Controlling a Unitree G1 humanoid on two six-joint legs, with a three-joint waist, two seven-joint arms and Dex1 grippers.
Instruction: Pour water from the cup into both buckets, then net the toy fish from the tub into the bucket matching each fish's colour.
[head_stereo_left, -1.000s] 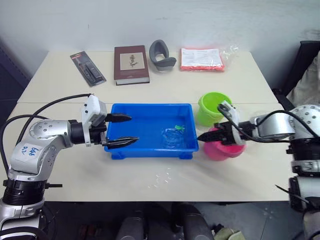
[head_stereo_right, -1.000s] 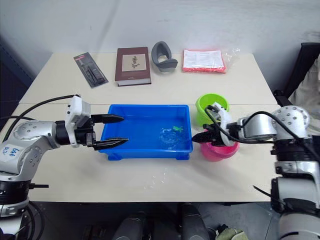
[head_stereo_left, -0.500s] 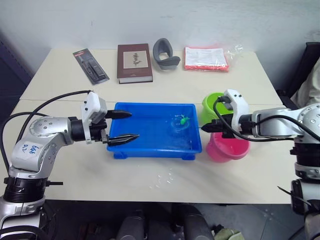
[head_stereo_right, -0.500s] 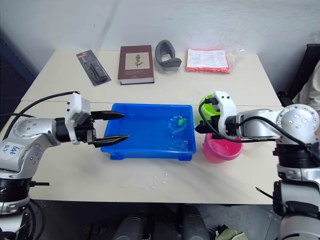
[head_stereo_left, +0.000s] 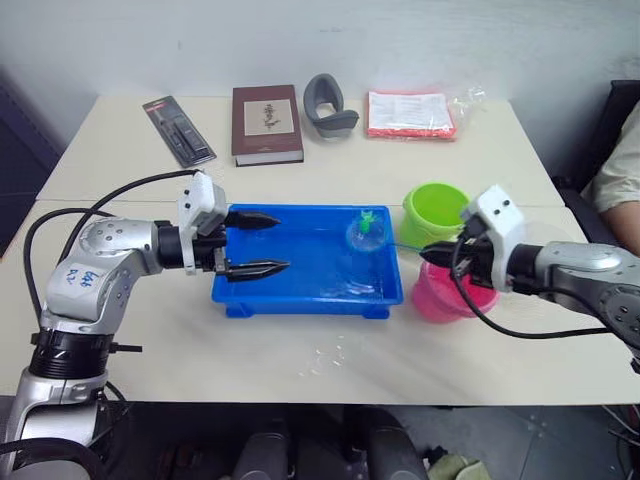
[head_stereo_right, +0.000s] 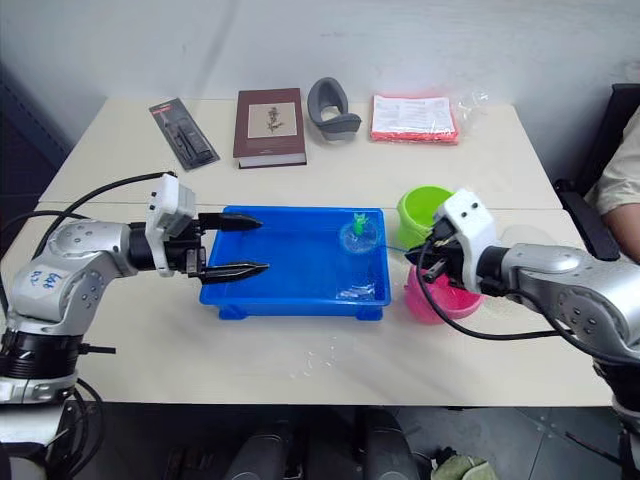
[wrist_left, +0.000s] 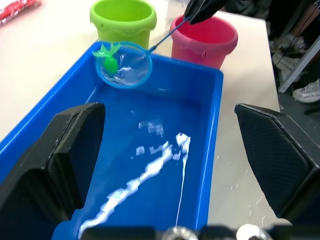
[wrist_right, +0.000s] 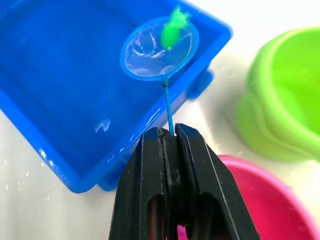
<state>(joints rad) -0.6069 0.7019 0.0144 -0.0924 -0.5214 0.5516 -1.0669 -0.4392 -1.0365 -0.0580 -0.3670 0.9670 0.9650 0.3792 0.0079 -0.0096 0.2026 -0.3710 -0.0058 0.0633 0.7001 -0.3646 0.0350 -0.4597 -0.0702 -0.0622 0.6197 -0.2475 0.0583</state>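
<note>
Net (wrist_right: 159, 53) with green fish (wrist_right: 173, 29) (no legible writing) above blue tub (head_stereo_left: 300, 285)

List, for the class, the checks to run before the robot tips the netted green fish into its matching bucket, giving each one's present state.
1. Right gripper shut on the net's handle: ok.
2. Green fish lying in the net: ok, at the hoop's rim.
3. Net lifted above the blue tub: ok.
4. Lime-green bucket upright, mouth open: ok.
5. Net over the green bucket: not ok; it hangs over the tub's corner.
6. Left gripper open, away from the net: ok.
</note>
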